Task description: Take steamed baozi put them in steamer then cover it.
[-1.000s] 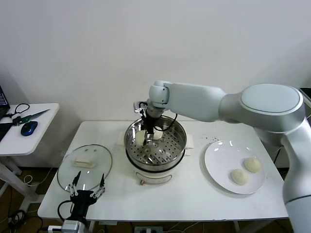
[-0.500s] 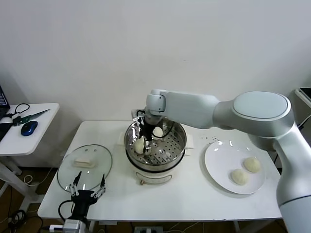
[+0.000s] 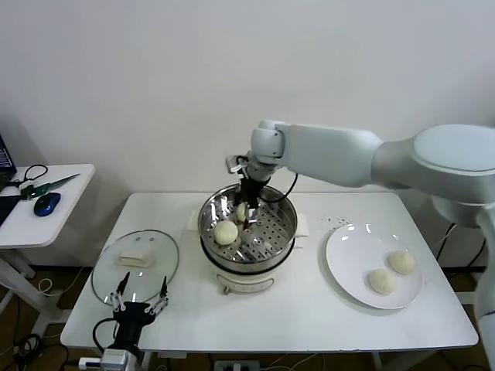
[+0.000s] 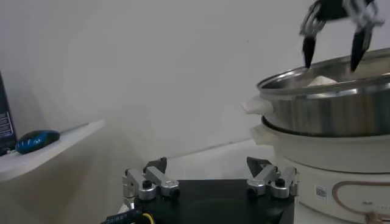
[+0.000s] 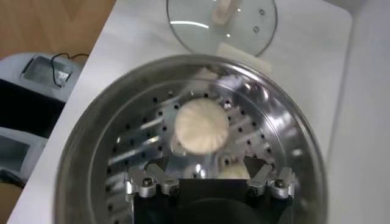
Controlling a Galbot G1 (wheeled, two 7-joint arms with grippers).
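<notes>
1. The right hand hangs spread and empty over the steamer at frame centre, likely clear of the baozi below it.
2. Two steamed baozi lie in the basket; two more wait on the plate at right.
3. The cover lies flat on the counter at lower left, just above the idle left hand, fingers spread.
4. The right wrist view looks straight down on a bun; the left wrist view shows the steamer from the side.
</notes>
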